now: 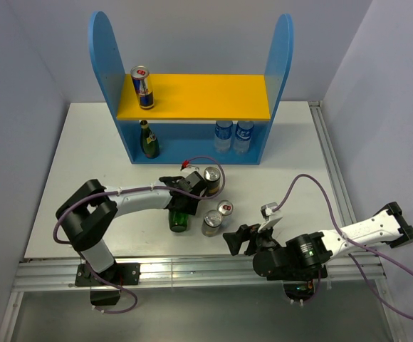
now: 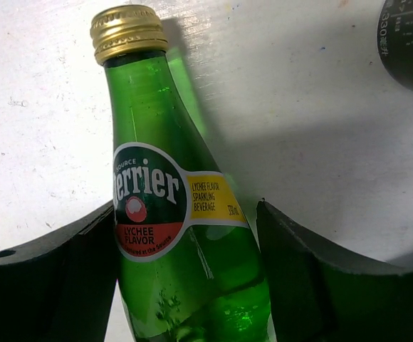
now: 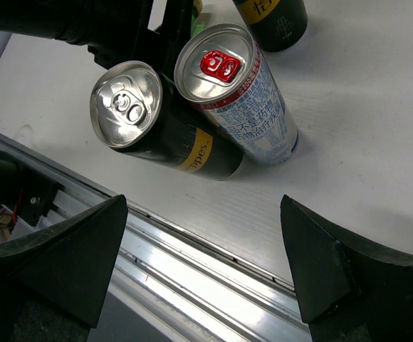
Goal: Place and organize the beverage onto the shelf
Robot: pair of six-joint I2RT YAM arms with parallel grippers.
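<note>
Left gripper (image 2: 186,206) clamps one gold-capped green glass bottle (image 2: 181,285). Right gripper (image 3: 203,206) gapes empty; just ahead stand two dark cans (image 3: 192,153) and one silver slim can (image 3: 260,114). Far beyond, the blue-and-yellow shelf (image 1: 206,100) holds one green bottle (image 1: 148,140) and three blue-silver cans (image 1: 143,87).

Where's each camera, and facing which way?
Top external: above, behind the robot, looking down at the blue, yellow-boarded shelf; both arms show.
Left wrist: on the left arm, facing a green glass bottle inside the left end effector.
Right wrist: on the right arm, facing a dark can and a silver red-tabbed can past the right end effector.
Shared: top and right wrist show both cans.
</note>
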